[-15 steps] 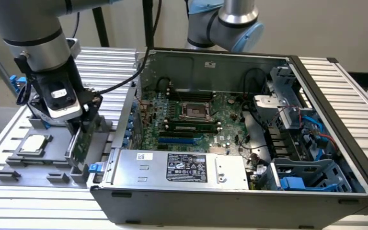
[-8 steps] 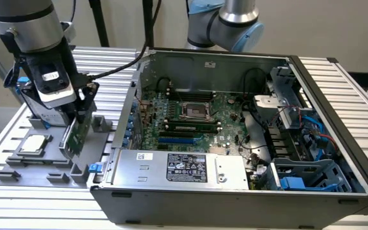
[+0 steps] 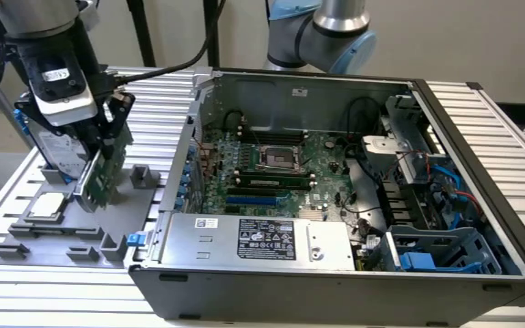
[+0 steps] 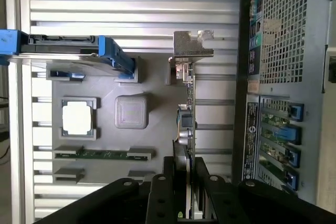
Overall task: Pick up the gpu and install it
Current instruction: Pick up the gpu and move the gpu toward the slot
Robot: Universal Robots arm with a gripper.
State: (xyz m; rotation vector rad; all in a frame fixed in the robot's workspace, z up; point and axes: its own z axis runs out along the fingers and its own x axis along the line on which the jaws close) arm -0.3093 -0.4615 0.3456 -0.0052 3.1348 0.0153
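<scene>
Item 1: thin green-and-black gpu card with silver bracket (image 3: 96,181), clenched on edge in my black gripper (image 4: 185,177), I judge for slot-ready carrying, at the grey plastic parts tray (image 3: 71,232), exterior view's left of the open black computer case (image 3: 335,287).

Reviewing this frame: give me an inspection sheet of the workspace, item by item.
Surface: slatted metal table carrying a grey fixture tray and an open computer case.
Job's things: gpu upright on edge over the tray, outside the case.
Clutter: hard drive, CPU chip and memory stick on the tray.
Grippers: claw shut on the gpu's edge.
Cables: black cable running to the wrist; blue cables inside the case.
Surroundings: robot arm joint behind the case.
</scene>
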